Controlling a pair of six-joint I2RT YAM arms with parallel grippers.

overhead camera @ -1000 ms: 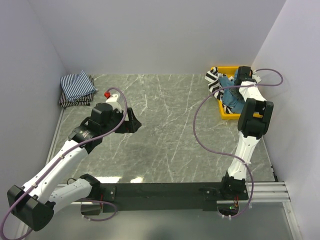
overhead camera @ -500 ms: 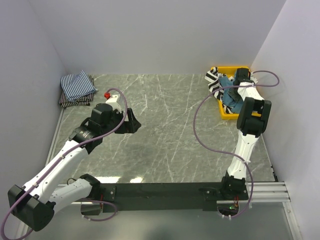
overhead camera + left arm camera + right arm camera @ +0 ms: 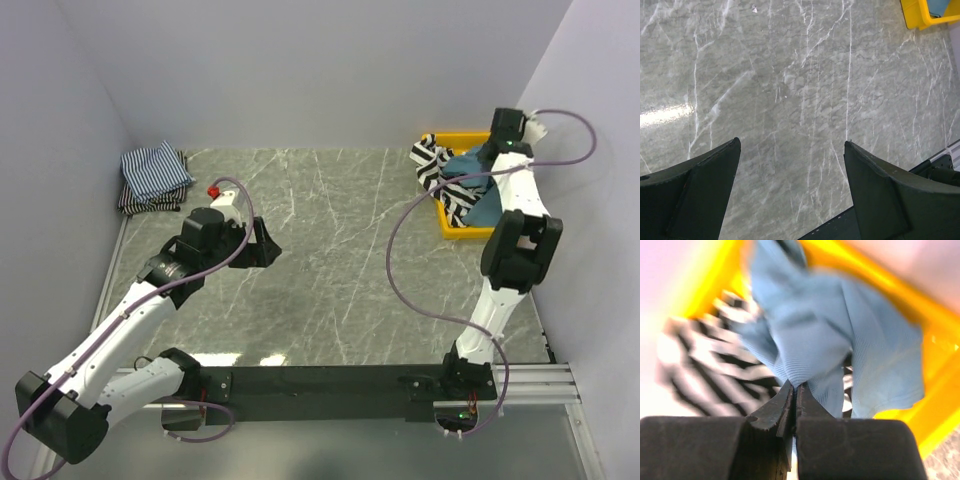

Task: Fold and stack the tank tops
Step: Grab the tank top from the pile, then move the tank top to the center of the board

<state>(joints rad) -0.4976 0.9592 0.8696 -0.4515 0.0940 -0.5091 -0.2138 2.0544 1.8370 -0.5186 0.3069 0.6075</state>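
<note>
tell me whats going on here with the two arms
The right gripper is shut on the teal tank top, holding it up over the yellow tray in the far right corner, where the black-and-white striped top lies draped. The left gripper hangs open over the table, holding nothing. Folded striped tops sit stacked in the far left corner.

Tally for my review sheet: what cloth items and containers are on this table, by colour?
teal top: 1
black-and-white top: 1
folded striped pile: 1 (layers can't be counted)
yellow tray: 1
Total: 4
</note>
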